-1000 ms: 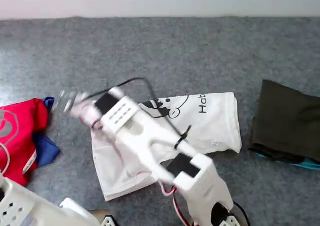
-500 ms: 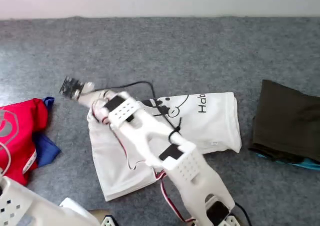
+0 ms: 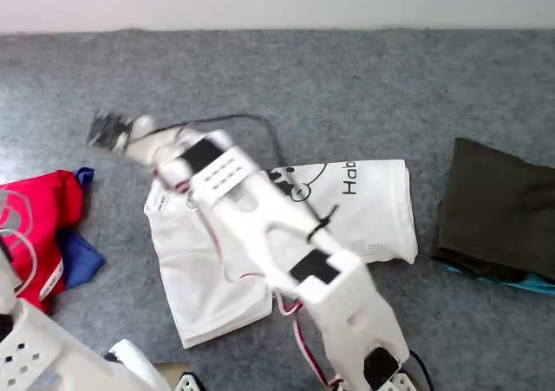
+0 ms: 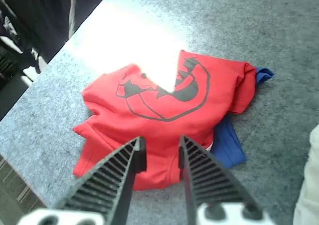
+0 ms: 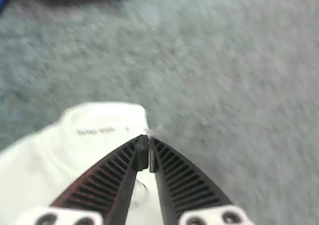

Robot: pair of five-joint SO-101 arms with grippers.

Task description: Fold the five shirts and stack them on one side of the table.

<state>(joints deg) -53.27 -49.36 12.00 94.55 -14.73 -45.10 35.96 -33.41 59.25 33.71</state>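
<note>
Left tool [image 4: 160, 144] hangs with its fingers spread a little over the red shirt [image 4: 164, 103]. That shirt lies crumpled on a blue shirt [image 4: 230, 146], well to the left of the white shirt [image 3: 368, 205] in the high view. On the grey desk [image 3: 347, 87], the white shirt lies partly folded. To its right, a dark folded shirt [image 3: 499, 205] rests on a teal one [image 3: 531, 283]. The right tool [image 5: 149, 146], fingers pressed together, sits at the white shirt's far left corner; I cannot tell whether it nips cloth.
</note>
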